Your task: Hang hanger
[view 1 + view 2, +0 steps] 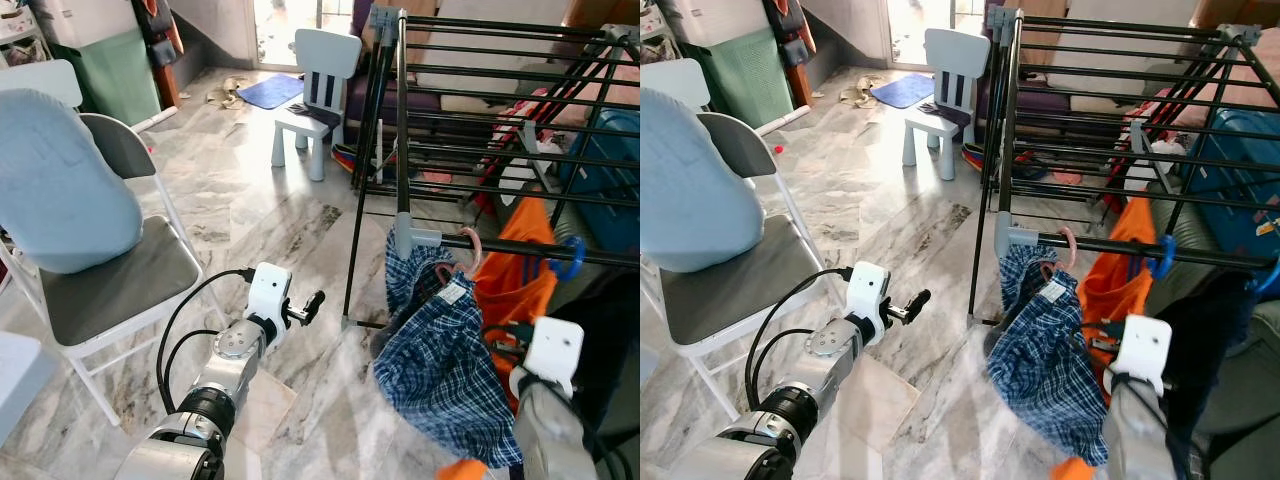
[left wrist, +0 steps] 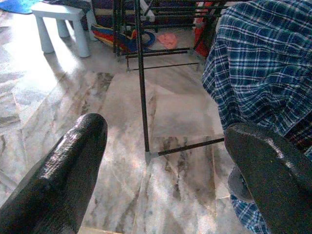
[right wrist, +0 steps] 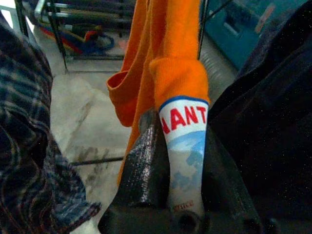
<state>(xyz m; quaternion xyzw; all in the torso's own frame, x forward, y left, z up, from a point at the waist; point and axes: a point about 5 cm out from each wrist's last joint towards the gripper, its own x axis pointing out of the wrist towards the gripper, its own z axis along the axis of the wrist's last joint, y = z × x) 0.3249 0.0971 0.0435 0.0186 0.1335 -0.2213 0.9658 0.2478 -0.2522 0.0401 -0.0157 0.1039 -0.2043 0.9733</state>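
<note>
Your left hand [image 1: 318, 301] is held out low over the marble floor [image 1: 250, 220], its two black fingers [image 2: 63, 170] spread wide with nothing between them. It points toward the foot of the black drying rack [image 1: 400, 120], near the hem of the blue plaid shirt [image 1: 440, 370].

That plaid shirt hangs from a pink hanger [image 1: 470, 248] hooked over the rack's front rail. Just beside it on the same rail hangs an orange garment [image 1: 520, 270] on a blue hanger [image 1: 572, 258], and a dark garment [image 1: 1210, 340] hangs next along, on your right side.

Your right hand [image 3: 183, 161] is raised in front of the rack, below the rail. Its fingers are pressed together on a sleeve of the orange garment, which ends in a white cuff with red letters and a blue edge; the cuff lies pinched between the two fingers.

To your left stands a folding chair [image 1: 120, 290] with a light blue cushion [image 1: 60, 190] leaning on it. Farther back, a small white child's chair [image 1: 315, 95] stands on the floor.
</note>
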